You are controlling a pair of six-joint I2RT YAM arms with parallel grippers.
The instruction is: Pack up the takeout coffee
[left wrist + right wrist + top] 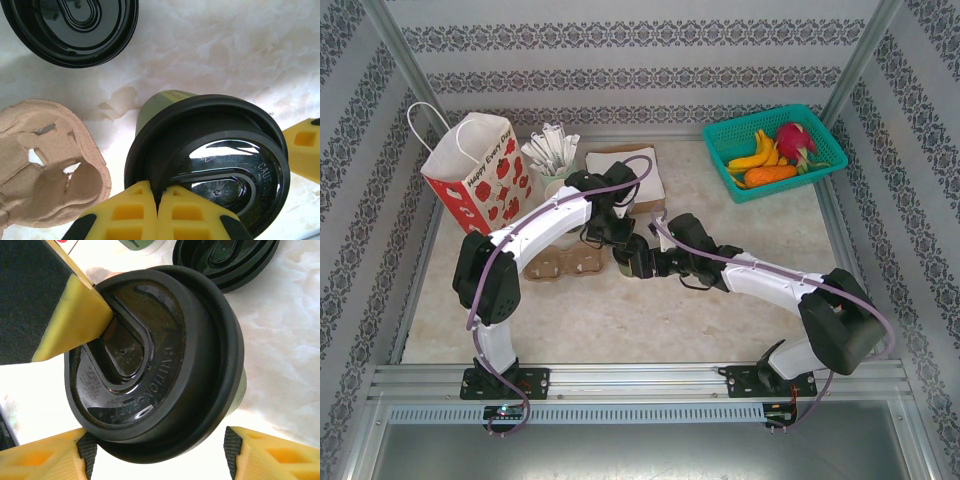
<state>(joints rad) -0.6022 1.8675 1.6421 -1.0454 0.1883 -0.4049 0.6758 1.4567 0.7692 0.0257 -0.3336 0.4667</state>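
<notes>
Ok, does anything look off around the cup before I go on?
No spill. The left claw is shut, its tips pressing on the lid of the takeout coffee rather than gripping it. The cardboard carrier beside it has ragged, bent flaps.

Fig.: L arm (pixel 542 224) & R arm (pixel 760 275), identical build, i.e. smooth white shell links btw. bulky rounded black joint housings, each on a black base plate (pixel 505 381) w/ small screws. One thin mauve cable (pixel 472 305) per arm, routed externally in loose loops from base to wrist. L gripper (pixel 159 192) & R gripper (pixel 157 440): wedge-shaped yellow plastic fingers (pixel 130 212) w/ square recesses, black backing behind.
</notes>
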